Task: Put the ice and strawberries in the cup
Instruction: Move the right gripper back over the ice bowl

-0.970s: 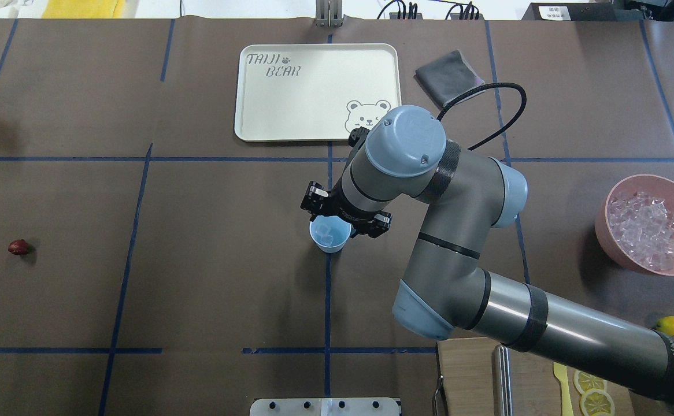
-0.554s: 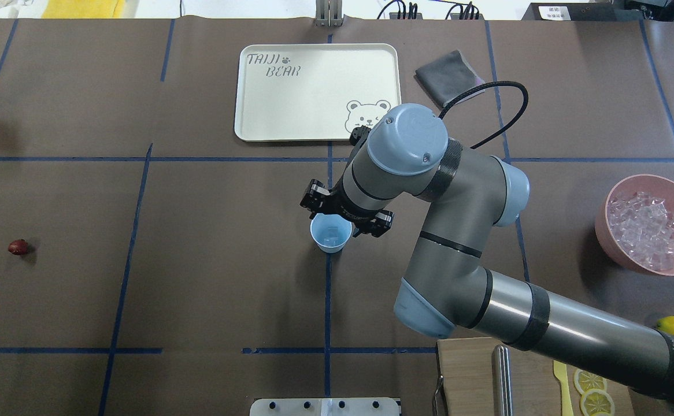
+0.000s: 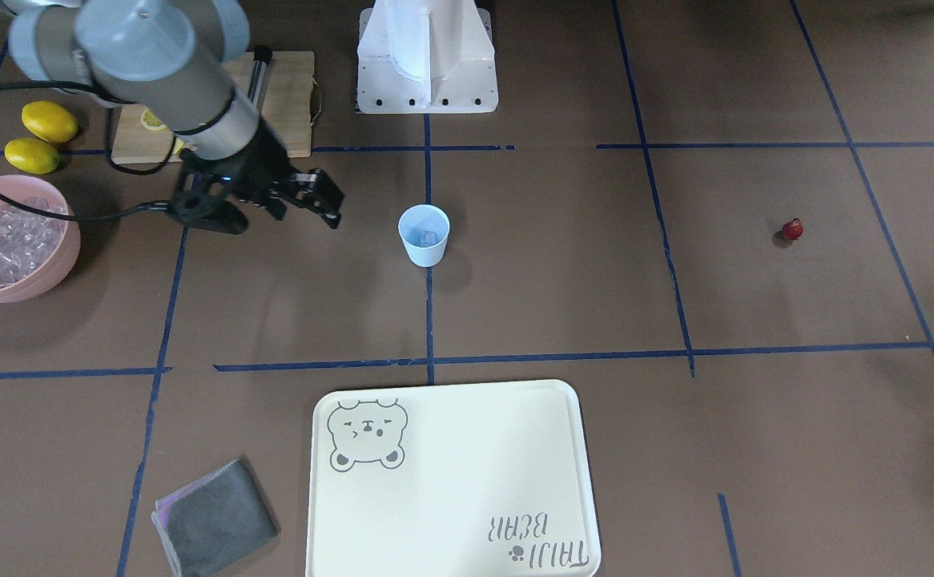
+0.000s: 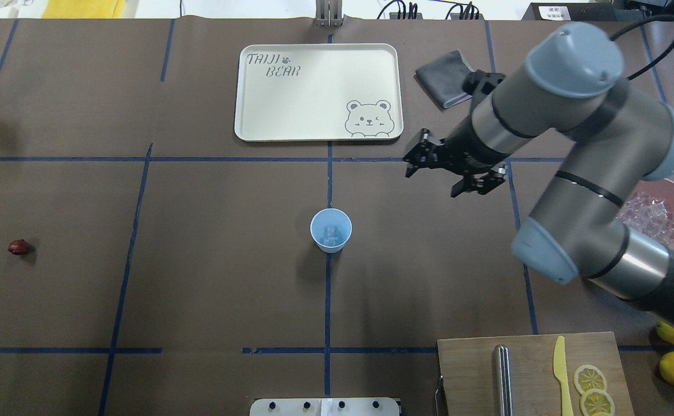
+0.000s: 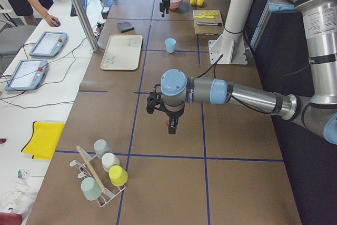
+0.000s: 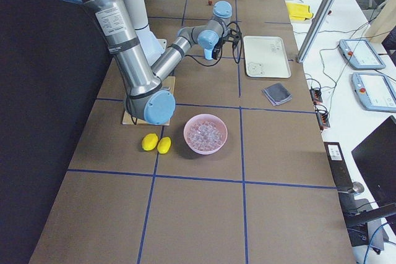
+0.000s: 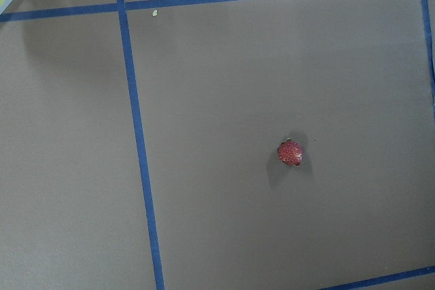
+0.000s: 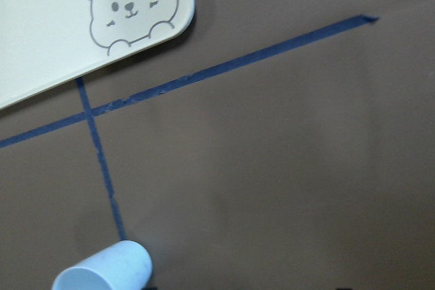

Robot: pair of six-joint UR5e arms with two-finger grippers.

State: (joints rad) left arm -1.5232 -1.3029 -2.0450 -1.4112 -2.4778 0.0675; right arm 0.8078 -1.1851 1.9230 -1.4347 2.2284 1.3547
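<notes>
Ice step looks partly done: the cup [image 4: 330,230] stands upright mid-tabletop [image 4: 198,277] w/ at least one ice chunk [image 4: 330,233] inside. The right gripper [image 4: 450,171] hangs spread & empty between the cup and the pink bowl [image 3: 54,264], apart from both. The strawberry [image 4: 18,247] lies alone far on the robot's left, well apart from the cup. The left gripper [image 5: 172,125] hangs over it; whether spread or pressed together can't be told. Next move, probably: right gripper goes to the pink bowl for more ice. Tray [image 4: 314,92], grey cloth [image 4: 447,78] & lemons [image 3: 49,120] sit off that path.
</notes>
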